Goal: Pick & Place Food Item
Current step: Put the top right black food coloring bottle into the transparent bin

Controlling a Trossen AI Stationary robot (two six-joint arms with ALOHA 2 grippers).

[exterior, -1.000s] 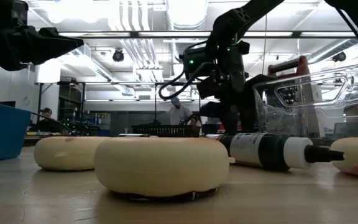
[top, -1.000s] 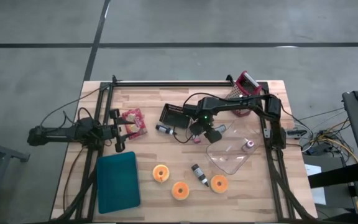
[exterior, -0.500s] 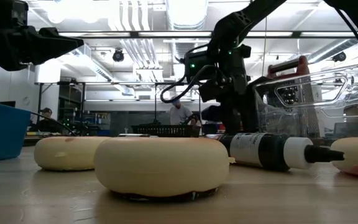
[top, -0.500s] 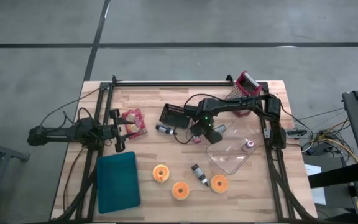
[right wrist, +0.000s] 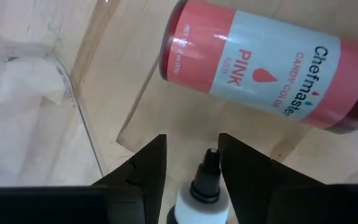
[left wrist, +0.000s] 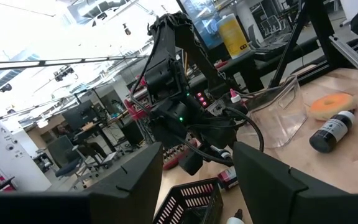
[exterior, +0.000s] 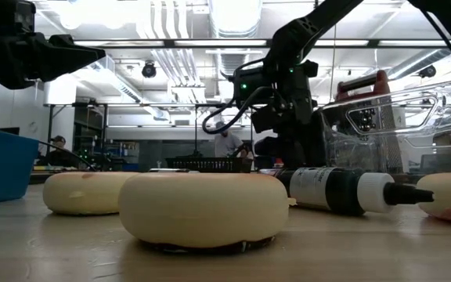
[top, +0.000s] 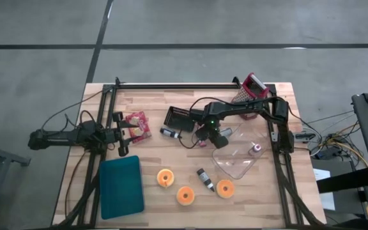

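Counter (top: 171,204) with food colour bottles and a right end effector low over them

Right end effector (right wrist: 191,163), at counter centre, has fingers spread around a small bottle's black nozzle (right wrist: 207,171); the pink Chefmaster bottle (right wrist: 272,68) lies at 12 o'clock beyond it. Left end effector (top: 124,133) waits at 9 o'clock, fingers spread, empty.

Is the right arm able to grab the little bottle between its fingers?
Probably yes. The right end effector already has its fingers on either side of the small bottle's nozzle, with nothing between. The pink bottle lies just beyond it.
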